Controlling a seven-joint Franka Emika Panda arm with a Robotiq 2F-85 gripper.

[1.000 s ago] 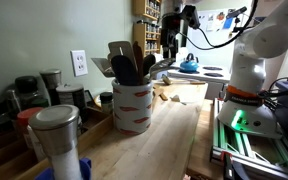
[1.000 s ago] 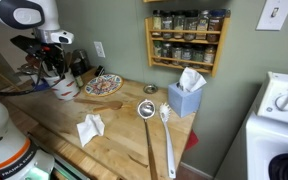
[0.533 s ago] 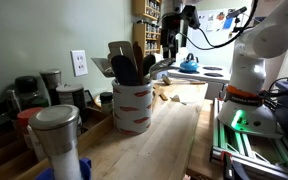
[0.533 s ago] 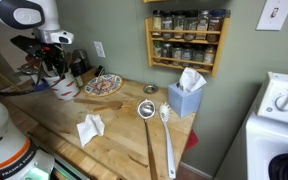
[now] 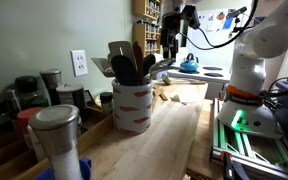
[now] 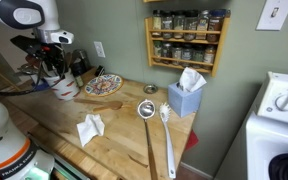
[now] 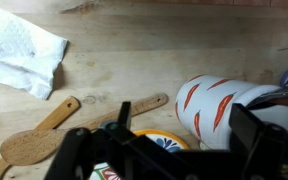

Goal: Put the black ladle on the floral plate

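The black ladle stands head up among several utensils in a white crock with red chilli marks. The crock also shows in an exterior view and in the wrist view. The floral plate lies on the wooden counter beside the crock. Only part of its rim shows in the wrist view. My gripper hangs beside the crock, apart from the utensils. It also shows in an exterior view. In the wrist view the gripper is open and empty.
Two wooden spoons lie on the counter near the plate. A crumpled napkin, a metal skimmer, a pale pasta server and a blue tissue box are also there. A steel shaker stands near the camera.
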